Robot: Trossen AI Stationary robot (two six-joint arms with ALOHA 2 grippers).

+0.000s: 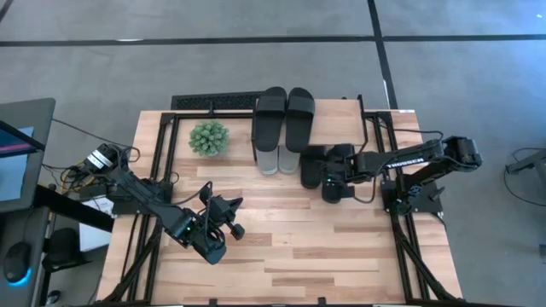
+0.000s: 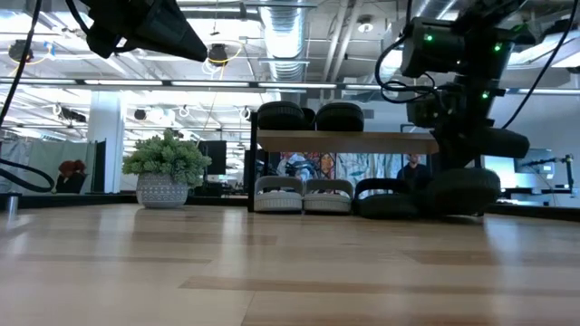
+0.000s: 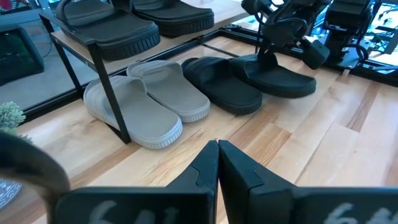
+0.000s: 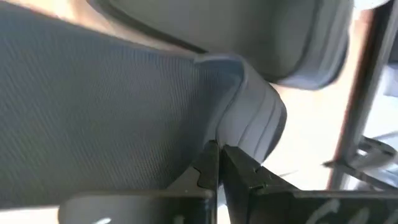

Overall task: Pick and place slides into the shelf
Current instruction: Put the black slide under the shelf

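Note:
The shelf (image 1: 337, 119) stands at the table's far edge, with a black pair of slides (image 1: 286, 115) on its wooden top board (image 2: 344, 142). Under the board the grey pair (image 3: 149, 102) lies on the table, and a black slide (image 3: 224, 87) lies next to it. The last black slide (image 3: 280, 78) lies to its right with my right gripper (image 1: 339, 176) shut on its strap. My left gripper (image 3: 217, 155) is shut and hangs over the table's middle-left, touching nothing. My right gripper holds the rightmost black slide by its strap's edge (image 4: 227, 121), pinched between the two fingers. The fingers come from the table's right, slanting down. The sole (image 2: 462, 204) seems to rest on the table beside the shelf's right legs.
A potted plant (image 1: 209, 138) stands left of the shelf. The shelf's thin black left legs (image 3: 109, 93) stand to the left of the grey pair. The table's near half (image 1: 307, 256) is bare wood. Black frame rails run along both table sides.

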